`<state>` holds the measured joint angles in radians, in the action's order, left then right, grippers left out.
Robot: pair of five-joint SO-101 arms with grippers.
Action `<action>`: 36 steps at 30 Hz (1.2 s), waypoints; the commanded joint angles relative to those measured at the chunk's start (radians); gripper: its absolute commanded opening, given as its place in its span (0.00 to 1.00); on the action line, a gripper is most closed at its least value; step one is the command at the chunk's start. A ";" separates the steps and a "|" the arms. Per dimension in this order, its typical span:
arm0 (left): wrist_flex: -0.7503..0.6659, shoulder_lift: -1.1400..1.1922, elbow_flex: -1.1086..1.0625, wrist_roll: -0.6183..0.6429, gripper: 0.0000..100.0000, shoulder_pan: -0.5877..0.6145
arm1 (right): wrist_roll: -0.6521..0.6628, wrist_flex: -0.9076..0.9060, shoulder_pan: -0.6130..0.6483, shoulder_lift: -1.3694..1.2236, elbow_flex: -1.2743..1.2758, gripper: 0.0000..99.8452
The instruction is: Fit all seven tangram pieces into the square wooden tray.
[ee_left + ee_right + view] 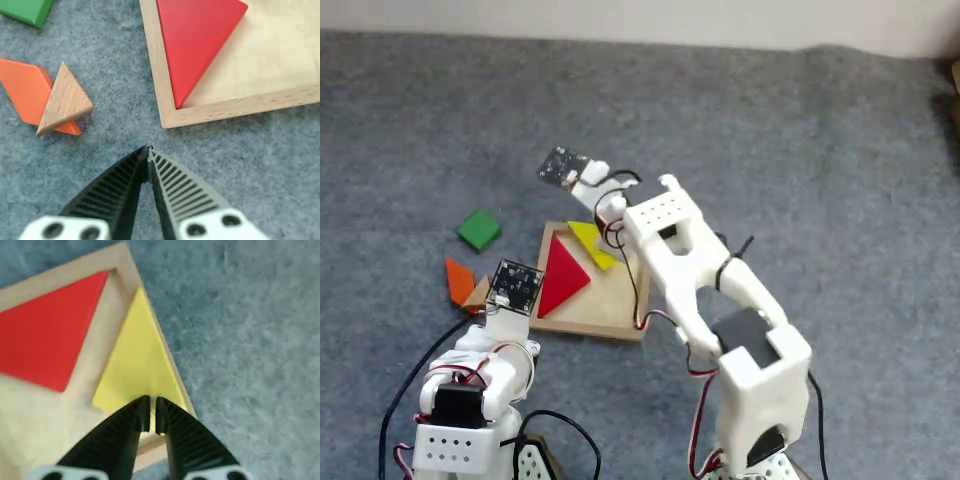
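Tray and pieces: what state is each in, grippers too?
Tray: flat, mostly unfilled.
Red triangle: seated in tray corner.
Yellow triangle: across the tray rim, unseated.
Green square: outside, on carpet.
Orange parallelogram: outside, on carpet.
Wooden triangle: outside, overlapping the orange parallelogram.
Left gripper: shut, empty.
Right gripper: shut, over yellow triangle.

I count one red triangle [560, 272], one yellow triangle [592, 243], one wooden triangle [478, 293], one green square [478, 229], one orange parallelogram [458, 280], one tray [610, 305].

No legible text, number, label or sign is showing on the square wooden tray [600, 328] or the tangram pieces [560, 275] around it. Markings on the camera boards [563, 167] beside it are appearing too small to read.
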<state>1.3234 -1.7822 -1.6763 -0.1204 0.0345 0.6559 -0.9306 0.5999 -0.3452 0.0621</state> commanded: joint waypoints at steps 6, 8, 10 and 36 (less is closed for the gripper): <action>0.003 -0.042 -0.021 0.008 0.01 0.015 | -0.014 -0.010 0.031 -0.010 -0.047 0.02; 0.003 -0.042 -0.021 0.008 0.01 0.015 | -0.014 -0.028 0.048 -0.010 -0.047 0.02; 0.003 -0.042 -0.021 0.008 0.01 0.015 | -0.014 -0.038 0.059 -0.010 -0.047 0.02; 0.003 -0.042 -0.021 0.008 0.01 0.015 | -0.288 -0.271 -0.153 0.464 0.036 0.02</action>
<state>1.3234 -1.7822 -1.6763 -0.1204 0.0345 0.4289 -1.1439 0.5033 0.0046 0.0867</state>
